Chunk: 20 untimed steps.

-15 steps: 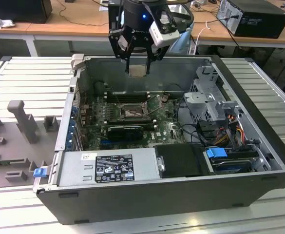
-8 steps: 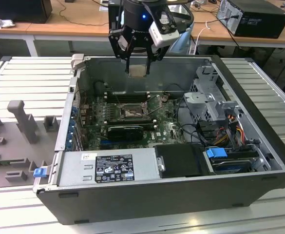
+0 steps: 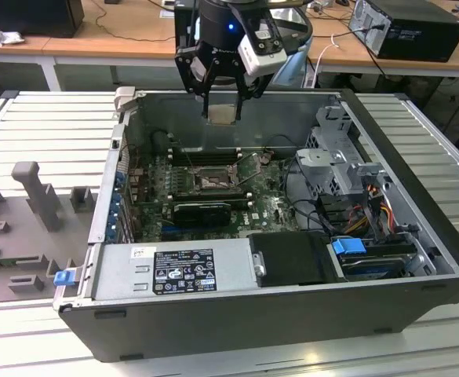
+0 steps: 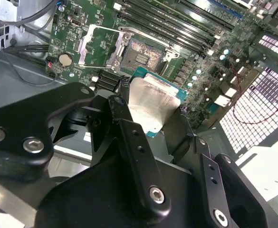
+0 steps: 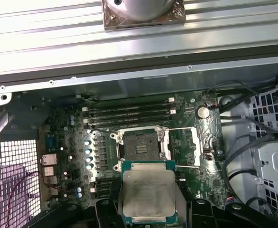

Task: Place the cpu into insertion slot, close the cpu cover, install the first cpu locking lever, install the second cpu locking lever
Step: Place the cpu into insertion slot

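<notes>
my gripper (image 3: 222, 107) is clamped on the cpu (image 5: 148, 195), holding it flat in the air, and the insertion slot (image 5: 139, 144) lies uncovered well below it, still untouched.

Bright even light, glare (cpu (image 4: 150, 102) face)

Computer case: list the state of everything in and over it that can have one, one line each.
cpu: gripped in the hand, held above the board, not seated.
hand: shut on the cpu's edges, above the case.
insertion slot: uncovered and empty, contacts exposed.
cpu cover: swung open, off the slot.
computer case: lying on its side, side panel off, inside exposed.
</notes>
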Motion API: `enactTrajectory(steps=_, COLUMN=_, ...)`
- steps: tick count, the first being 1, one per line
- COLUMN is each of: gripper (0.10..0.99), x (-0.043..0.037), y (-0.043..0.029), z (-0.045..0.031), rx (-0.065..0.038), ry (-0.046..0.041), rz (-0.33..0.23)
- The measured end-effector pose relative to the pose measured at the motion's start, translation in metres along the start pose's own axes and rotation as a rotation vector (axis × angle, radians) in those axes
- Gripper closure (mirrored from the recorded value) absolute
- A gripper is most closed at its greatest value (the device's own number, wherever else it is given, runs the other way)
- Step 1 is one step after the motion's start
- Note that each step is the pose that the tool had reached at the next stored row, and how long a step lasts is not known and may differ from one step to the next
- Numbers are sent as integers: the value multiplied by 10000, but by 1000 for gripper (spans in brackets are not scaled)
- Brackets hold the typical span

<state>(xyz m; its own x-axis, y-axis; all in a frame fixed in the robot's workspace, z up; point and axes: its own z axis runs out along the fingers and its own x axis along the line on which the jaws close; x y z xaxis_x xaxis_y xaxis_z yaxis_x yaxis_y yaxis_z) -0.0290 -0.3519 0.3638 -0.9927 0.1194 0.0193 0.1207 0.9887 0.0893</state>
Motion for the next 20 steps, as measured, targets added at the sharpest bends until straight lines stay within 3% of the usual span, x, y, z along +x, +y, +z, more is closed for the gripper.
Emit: enactTrajectory(steps=20, gripper=557, x=0, y=0, z=0, rx=-7, ry=-34, rz=379)
